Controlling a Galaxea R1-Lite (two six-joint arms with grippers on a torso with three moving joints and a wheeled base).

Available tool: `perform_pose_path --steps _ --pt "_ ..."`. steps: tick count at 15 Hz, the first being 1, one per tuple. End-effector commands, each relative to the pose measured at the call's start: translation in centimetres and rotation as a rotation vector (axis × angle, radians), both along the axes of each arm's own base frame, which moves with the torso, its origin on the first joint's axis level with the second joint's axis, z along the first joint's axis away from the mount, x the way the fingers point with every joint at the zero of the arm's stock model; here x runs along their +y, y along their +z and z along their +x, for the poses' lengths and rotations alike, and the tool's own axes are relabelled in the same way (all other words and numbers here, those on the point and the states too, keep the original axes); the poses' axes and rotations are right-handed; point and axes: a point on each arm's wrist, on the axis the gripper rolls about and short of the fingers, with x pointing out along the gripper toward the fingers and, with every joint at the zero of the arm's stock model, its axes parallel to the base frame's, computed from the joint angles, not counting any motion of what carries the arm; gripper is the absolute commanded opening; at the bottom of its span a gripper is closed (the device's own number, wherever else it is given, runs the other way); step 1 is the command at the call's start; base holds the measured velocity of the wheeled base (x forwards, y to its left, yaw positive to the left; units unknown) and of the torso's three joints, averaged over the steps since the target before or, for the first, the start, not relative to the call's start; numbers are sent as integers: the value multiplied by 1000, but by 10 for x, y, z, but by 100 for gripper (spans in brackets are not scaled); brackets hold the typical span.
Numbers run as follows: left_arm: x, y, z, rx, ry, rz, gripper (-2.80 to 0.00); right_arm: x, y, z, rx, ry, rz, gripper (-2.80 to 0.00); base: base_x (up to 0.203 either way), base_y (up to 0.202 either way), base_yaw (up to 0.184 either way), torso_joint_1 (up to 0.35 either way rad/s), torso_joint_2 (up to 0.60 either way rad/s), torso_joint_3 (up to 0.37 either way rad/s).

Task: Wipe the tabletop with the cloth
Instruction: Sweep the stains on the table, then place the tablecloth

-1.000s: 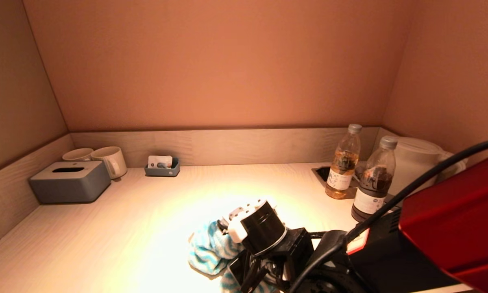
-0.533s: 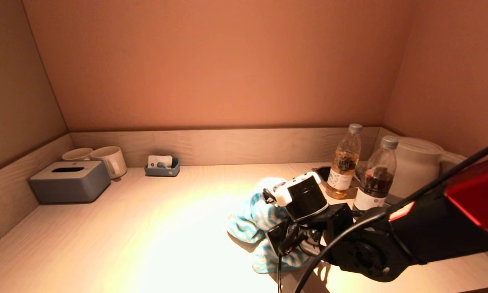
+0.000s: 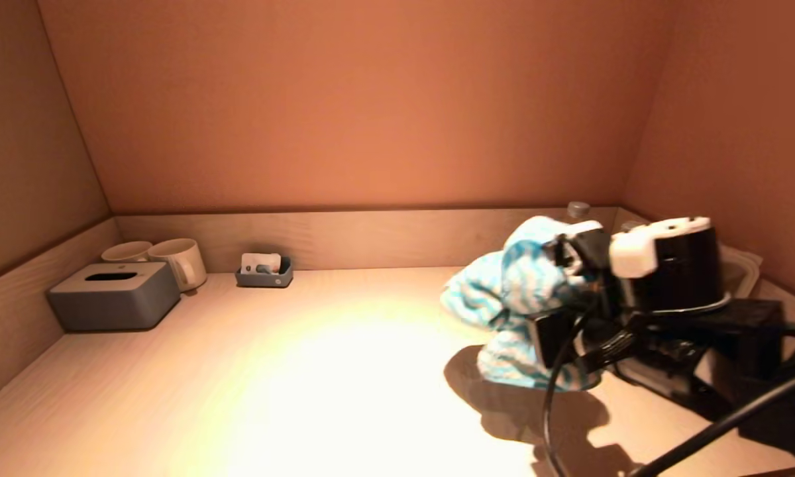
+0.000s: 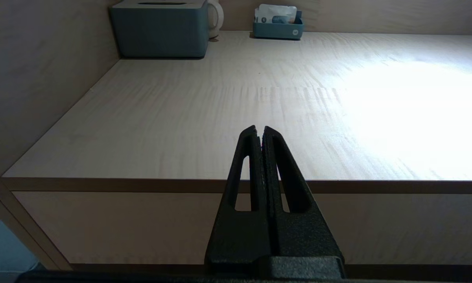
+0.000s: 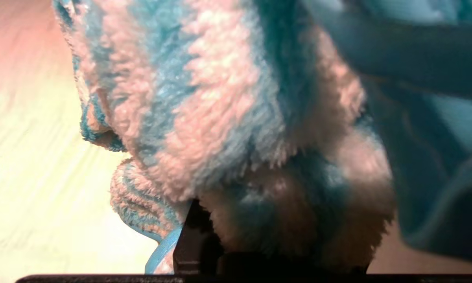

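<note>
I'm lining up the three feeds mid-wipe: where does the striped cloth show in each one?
Head view: the cloth hangs bunched at the right pincer, right of centre, above the tabletop.
Left wrist view: not in it; only the shut left pincer before the table edge.
Right wrist view: the cloth fills most of the picture.
Shared landmark: the pale wood tabletop.
</note>
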Motion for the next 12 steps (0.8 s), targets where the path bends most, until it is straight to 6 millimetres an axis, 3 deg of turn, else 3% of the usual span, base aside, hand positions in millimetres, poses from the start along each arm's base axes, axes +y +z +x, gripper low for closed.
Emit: perform_pose_path --steps 1,4,6,12 --pt "0 0 0 -1 0 -1 -280 -36 27 -22 -118 -116 44 -280 0 0 0 0 0 0" --pt "0 0 0 -1 0 -1 -280 -78 25 -38 -144 -308 37 -280 0 0 0 0 0 0" --pt "0 0 0 -1 0 -1 -280 -91 18 -46 -129 -373 29 -280 0 0 0 0 0 0" --pt "0 0 0 -1 0 -1 -280 -134 -7 -39 -17 -614 4 -280 0 0 0 0 0 0"
